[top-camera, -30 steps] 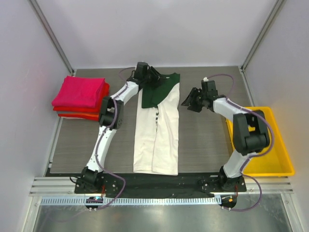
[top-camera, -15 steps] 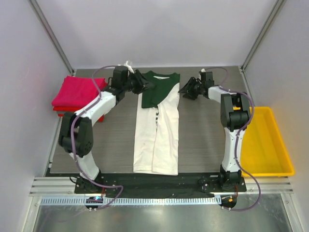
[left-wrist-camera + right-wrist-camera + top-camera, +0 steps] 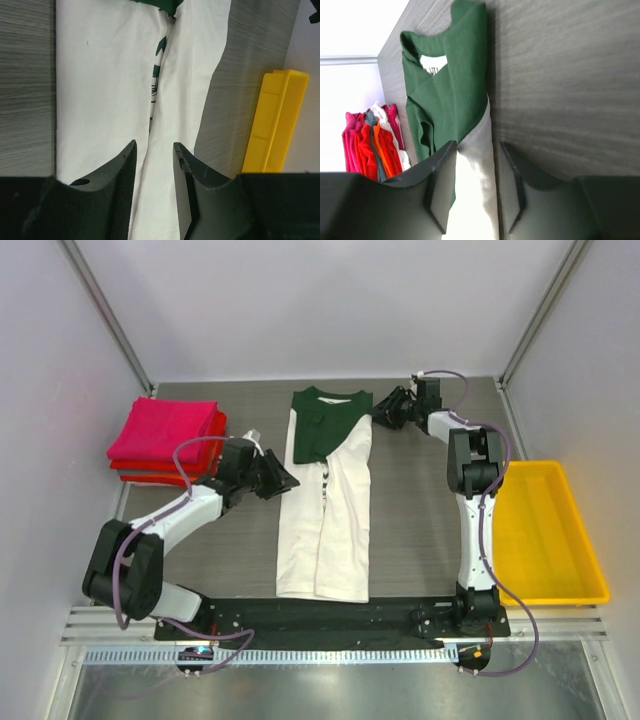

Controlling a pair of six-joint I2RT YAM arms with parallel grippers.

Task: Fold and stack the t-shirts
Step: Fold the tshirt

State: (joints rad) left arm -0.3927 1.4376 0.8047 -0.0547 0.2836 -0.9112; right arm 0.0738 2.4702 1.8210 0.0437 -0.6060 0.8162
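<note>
— Looking from above, where does the cream-white shirt [image 3: 335, 525] lie?
— Flat on the grey tabletop [image 3: 420, 530], between the 2 arms, folded into a long strip. Its dark green collar end is at the far side and its hem at the near edge. Dark lettering [image 3: 155, 85] shows along the middle line where the 2 folded-in sides meet.
— And the other shirts?
— A stack of folded shirts [image 3: 165, 435], magenta-pink on top and red below, sits at the far left, well apart from the strip.
— What about the left tool [image 3: 283, 480]?
— Raised, over the strip's left edge. Its wrist view shows the 2 fingers spread, white cloth visible through the gap, nothing pinched.
— The right tool [image 3: 378, 412]?
— At the strip's far right corner, where green meets white. Its wrist view shows the fingers spread, 1 on each side of the shirt's right edge. Whether they touch the cloth I cannot tell.
— Anything else?
— A yellow tray [image 3: 550, 540] on the right, beside the right arm, well apart from the shirt.
</note>
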